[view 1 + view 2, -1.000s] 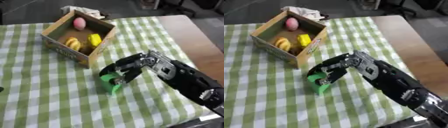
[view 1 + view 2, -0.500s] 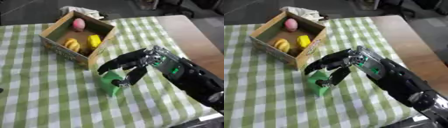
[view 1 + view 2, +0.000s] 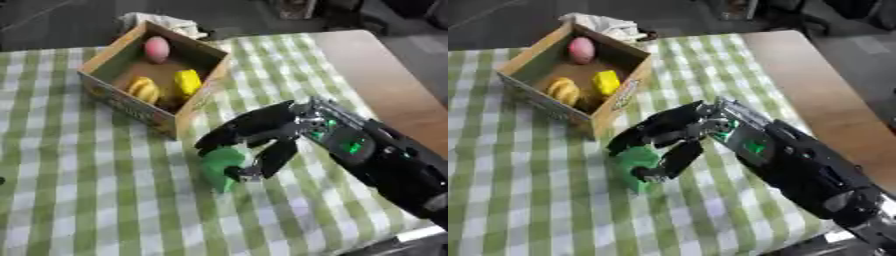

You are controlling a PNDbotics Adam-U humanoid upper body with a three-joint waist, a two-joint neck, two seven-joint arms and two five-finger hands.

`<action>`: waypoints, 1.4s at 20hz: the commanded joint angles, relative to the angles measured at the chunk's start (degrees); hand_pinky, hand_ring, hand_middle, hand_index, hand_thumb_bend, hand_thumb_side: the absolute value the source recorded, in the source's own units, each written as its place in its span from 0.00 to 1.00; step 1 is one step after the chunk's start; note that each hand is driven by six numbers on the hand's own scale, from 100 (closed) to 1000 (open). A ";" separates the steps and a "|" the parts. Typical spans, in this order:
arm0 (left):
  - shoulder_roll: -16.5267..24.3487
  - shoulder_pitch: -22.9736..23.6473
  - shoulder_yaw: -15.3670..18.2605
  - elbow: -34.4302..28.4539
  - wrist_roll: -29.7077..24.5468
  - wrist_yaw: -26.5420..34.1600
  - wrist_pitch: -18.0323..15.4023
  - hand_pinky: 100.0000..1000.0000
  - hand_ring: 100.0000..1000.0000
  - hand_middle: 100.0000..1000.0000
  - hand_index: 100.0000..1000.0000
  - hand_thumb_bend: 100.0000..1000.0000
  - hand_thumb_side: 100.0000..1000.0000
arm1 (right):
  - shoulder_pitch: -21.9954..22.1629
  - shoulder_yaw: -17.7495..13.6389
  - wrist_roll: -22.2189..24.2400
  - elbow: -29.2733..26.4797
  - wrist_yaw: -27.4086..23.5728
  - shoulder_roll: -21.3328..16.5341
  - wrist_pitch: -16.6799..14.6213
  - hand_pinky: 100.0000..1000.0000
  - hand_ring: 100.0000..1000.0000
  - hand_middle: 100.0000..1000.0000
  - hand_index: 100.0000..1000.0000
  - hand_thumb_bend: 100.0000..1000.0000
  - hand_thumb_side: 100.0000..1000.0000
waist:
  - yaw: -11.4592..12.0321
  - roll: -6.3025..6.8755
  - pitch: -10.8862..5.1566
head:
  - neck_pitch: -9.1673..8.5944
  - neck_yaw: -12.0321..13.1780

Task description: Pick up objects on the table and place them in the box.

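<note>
A green block-like object stands on the green checked cloth just right of the cardboard box. My right hand reaches over it from the right, fingers spread above and thumb curving down beside the object's right face, with its tip near the base. The hand looks open around the object rather than closed on it. Inside the box lie a pink egg-shaped thing, a yellow block and a yellow-orange ridged item. My left hand does not show.
A crumpled white cloth lies behind the box. Bare brown tabletop runs along the right side beyond the checked cloth, whose front edge is near the bottom right.
The right hand's fingers have spread wider and lifted off the green object, which stays in about the same spot. The arm has shifted slightly forward.
</note>
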 commanded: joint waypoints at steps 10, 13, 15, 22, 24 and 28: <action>0.50 -0.10 0.33 -1.21 -0.05 -0.09 -0.27 0.66 0.55 0.55 0.80 0.00 0.67 | -0.84 -0.40 -2.44 1.65 8.24 -0.71 -4.77 0.92 0.93 0.90 1.00 0.00 0.13 | -0.03 0.33 -0.67 | -0.69 -0.32; 0.50 -0.06 0.35 -1.21 -0.02 -0.09 -0.25 0.66 0.55 0.55 0.80 0.00 0.67 | -1.42 -1.38 -5.20 1.28 8.70 -0.66 -4.46 0.87 0.82 0.73 1.00 0.00 0.13 | -0.08 0.31 -0.71 | -0.73 -0.29; 0.49 -0.03 0.36 -1.21 -0.01 -0.09 -0.26 0.66 0.55 0.55 0.80 0.00 0.67 | -1.91 -2.11 -7.07 0.84 8.44 -0.66 -3.91 0.83 0.75 0.61 1.00 0.00 0.13 | -0.09 0.31 -0.74 | -0.76 -0.27; 0.54 0.05 0.49 -1.21 0.09 -0.10 -0.31 0.66 0.55 0.55 0.80 0.00 0.67 | -3.59 -4.52 -13.15 -2.43 4.38 -2.33 -1.24 0.77 0.61 0.48 0.98 0.00 0.06 | -0.12 0.16 -0.88 | -0.86 -0.09; 0.58 0.09 0.49 -1.21 0.11 -0.10 -0.31 0.66 0.55 0.55 0.80 0.00 0.67 | -4.72 -5.42 -14.91 -3.03 2.66 -3.32 -0.11 0.77 0.62 0.48 0.98 0.00 0.06 | -0.10 0.12 -0.96 | -0.87 0.02; 0.54 0.13 0.30 -1.21 -0.07 0.00 -0.33 0.66 0.55 0.55 0.80 0.00 0.67 | -9.09 -7.04 -17.23 0.11 -0.64 -3.52 2.75 0.76 0.60 0.50 0.98 0.00 0.03 | 0.21 0.36 -1.20 | -0.90 -0.19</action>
